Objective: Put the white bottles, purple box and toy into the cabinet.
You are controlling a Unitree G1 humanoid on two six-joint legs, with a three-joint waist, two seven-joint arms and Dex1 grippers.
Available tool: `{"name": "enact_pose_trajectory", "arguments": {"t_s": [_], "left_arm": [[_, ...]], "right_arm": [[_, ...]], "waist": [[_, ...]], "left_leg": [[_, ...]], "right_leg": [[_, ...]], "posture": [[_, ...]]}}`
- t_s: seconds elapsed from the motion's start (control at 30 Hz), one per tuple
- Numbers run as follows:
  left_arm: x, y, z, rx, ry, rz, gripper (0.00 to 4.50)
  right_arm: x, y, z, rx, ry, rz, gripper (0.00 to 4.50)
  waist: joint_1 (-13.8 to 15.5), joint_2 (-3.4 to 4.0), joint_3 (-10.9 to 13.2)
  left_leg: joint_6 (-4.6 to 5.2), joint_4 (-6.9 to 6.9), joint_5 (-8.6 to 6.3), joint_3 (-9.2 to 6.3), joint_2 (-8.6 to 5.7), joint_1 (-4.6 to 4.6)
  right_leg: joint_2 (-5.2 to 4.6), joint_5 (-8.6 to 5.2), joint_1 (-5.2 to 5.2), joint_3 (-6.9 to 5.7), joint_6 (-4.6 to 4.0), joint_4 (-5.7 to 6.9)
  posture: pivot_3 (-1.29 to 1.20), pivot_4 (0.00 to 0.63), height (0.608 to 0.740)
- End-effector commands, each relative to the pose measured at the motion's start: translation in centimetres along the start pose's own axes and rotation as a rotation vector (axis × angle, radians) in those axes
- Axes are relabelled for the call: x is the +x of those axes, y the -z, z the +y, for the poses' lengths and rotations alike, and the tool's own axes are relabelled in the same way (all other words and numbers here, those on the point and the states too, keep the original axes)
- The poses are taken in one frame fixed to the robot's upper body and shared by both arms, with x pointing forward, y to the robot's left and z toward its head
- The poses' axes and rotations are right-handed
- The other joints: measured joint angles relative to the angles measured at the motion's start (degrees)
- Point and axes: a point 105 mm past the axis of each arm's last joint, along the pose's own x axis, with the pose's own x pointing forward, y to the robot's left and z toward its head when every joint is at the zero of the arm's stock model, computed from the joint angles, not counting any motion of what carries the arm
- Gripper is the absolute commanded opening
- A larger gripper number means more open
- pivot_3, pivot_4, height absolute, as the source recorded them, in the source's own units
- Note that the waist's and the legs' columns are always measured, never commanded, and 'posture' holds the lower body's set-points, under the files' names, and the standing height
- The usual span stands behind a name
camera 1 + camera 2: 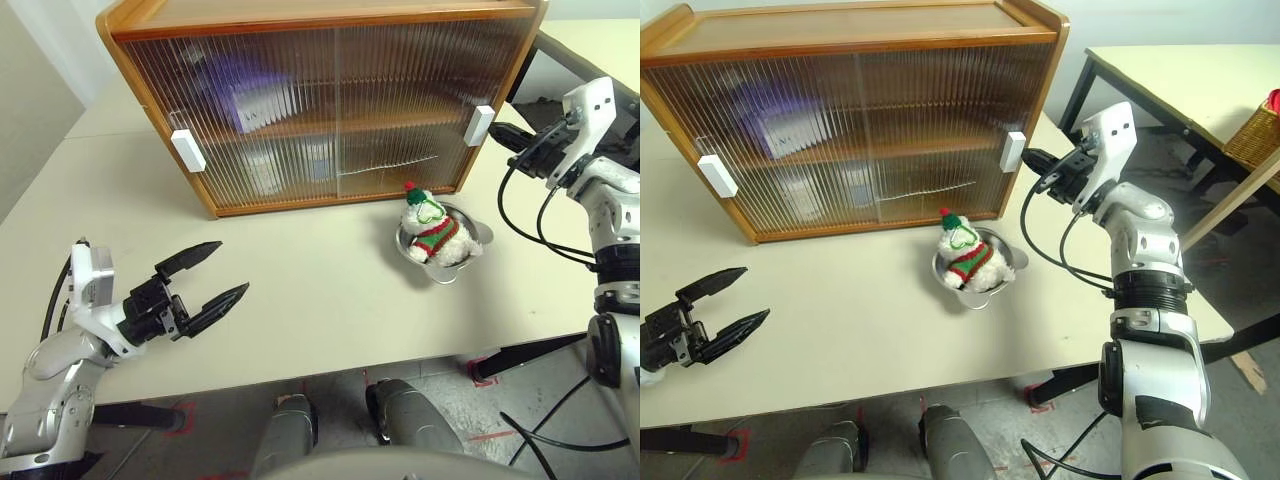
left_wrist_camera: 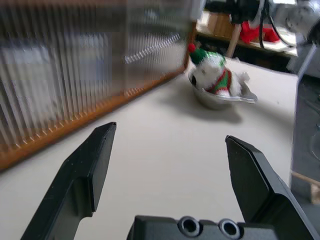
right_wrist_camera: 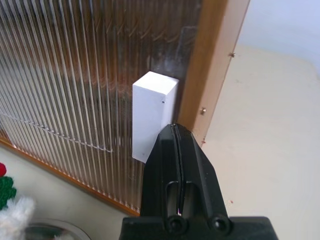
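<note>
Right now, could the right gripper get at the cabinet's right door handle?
Probably yes. The right gripper, fingers shut, sits right at the white handle on the cabinet, with nothing between them; the toy lies lower, in its bowl.

The cabinet (image 1: 320, 30) was orange-brown wood with see-through ribbed doors and white handles (image 1: 187, 150). A purple box (image 1: 245, 95) showed as a purple blur behind the ribs. The toy (image 1: 432, 232) was fluffy white, with a red-and-green striped sweater, green hat and red pompom. Its bowl (image 1: 470, 262) was shiny silver. The surface (image 1: 300, 280) was pale cream. Both end effectors were black.
</note>
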Motion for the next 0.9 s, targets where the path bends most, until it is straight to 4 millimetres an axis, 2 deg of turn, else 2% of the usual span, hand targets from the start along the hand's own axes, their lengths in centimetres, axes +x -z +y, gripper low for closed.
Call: {"name": "enact_pose_trajectory", "arguments": {"t_s": [0.03, 0.27, 0.67, 0.9], "left_arm": [[0.0, -0.3, 0.1, 0.026, -0.007, -0.008, 4.50], [-0.3, -0.2, 0.5, 0.023, -0.023, -0.005, 4.50], [-0.1, 0.2, 0.5, 0.013, -0.039, -0.012, 4.50], [0.0, 0.2, 0.4, 0.012, -0.044, -0.014, 4.50]], "right_arm": [[0.6, 0.3, 0.3, -0.006, -0.001, 0.016, 0.05], [1.8, -0.7, 1.9, 0.014, -0.074, -0.012, 0.05], [5.4, -1.9, 7.6, 0.076, -0.258, -0.073, 0.05], [6.3, -2.2, 10.3, 0.113, -0.343, -0.097, 0.05]], "waist": [[0.0, 0.00, 0.0], [0.0, 0.05, 0.0], [0.1, 0.07, 0.0], [0.3, 0.14, 0.1]], "left_leg": [[0.00, 0.00, 0.00, 0.02, 0.04, 0.00], [0.00, -0.11, 0.00, 0.05, 0.17, 0.01], [0.01, -0.57, 0.01, 0.05, 0.39, 0.08], [0.01, -0.69, 0.02, 0.05, 0.50, 0.16]], "right_leg": [[0.00, 0.01, -0.01, 0.01, 0.00, 0.00], [0.05, 0.03, -0.07, 0.02, -0.04, 0.00], [0.27, -0.04, -0.27, 0.02, -0.32, 0.01], [0.42, -0.05, -0.29, 0.02, -0.44, 0.02]], "posture": [[-0.16, 0.096, 0.740], [-0.16, 0.099, 0.740], [-0.14, 0.107, 0.740], [-0.13, 0.112, 0.740]]}}
